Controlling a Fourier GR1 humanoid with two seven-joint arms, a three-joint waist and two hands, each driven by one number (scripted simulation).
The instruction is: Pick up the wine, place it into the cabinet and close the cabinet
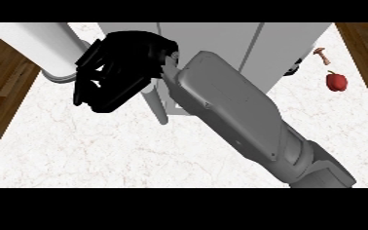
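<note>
Right hand (119,73) up over the left part of the grey cabinet (215,39), fingers bent and curled inward, closed around nothing visible. Grey forearm slanting in from the lower right across the cabinet front. Slim pale handle (159,111) just below the hand. White cylinder (54,48) standing at the cabinet's left on the marble counter (108,146). Red pepper (336,80) and small mushroom (321,54) off to the right, well apart from the hand. Cannot tell where the wine is; only a small dark shape (293,68) half hidden at the cabinet's right edge.
</note>
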